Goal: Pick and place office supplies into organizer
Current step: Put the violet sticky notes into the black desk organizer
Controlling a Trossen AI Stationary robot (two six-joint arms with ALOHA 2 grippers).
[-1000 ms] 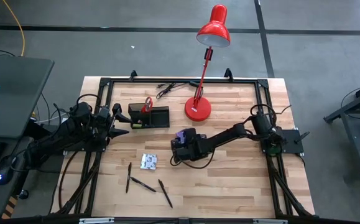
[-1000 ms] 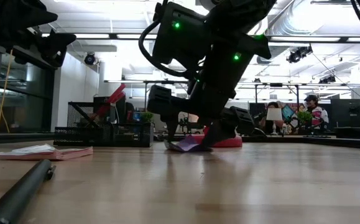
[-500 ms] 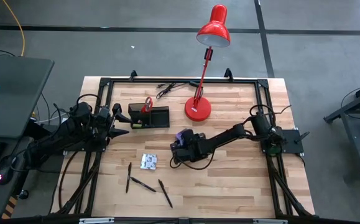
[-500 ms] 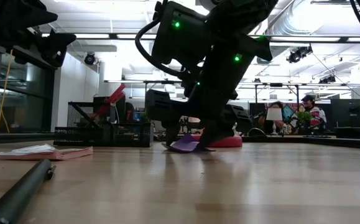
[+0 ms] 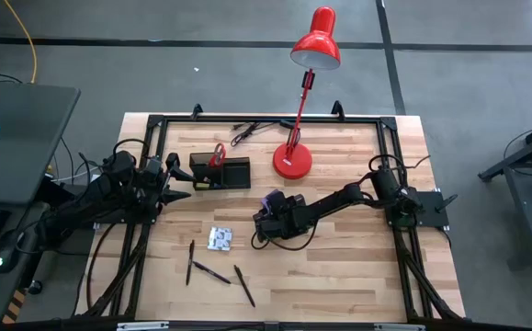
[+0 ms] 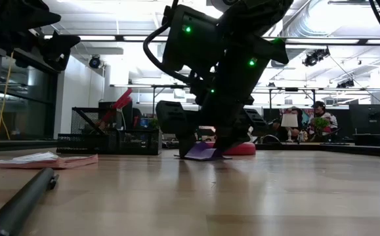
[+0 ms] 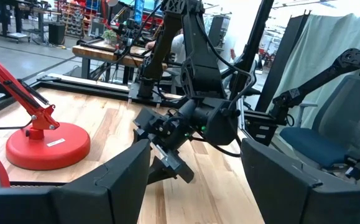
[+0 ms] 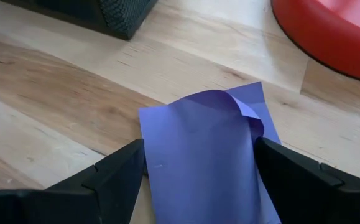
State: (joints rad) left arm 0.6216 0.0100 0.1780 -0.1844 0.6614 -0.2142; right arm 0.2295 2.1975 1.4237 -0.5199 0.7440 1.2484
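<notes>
The wooden desk point(image 5: 339, 267) carries everything, with a red lamp point(image 5: 295, 138) standing at its far middle. The right arm stretches in from the right edge, and its jaws point(image 5: 267, 217) are down at the desk's centre, spread apart with one on each side of the purple pad point(image 8: 204, 149), which lies flat with its top sheet curled up. The left arm waits at the left edge, its jaws point(image 5: 175, 182) released and holding nothing, just left of the black organizer point(image 5: 221, 175). The red-handled scissors point(image 5: 218, 154) stand in the organizer. The patterned packet point(image 5: 220, 239) lies near of the organizer, and three black pens point(image 5: 212, 272) lie nearer still.
</notes>
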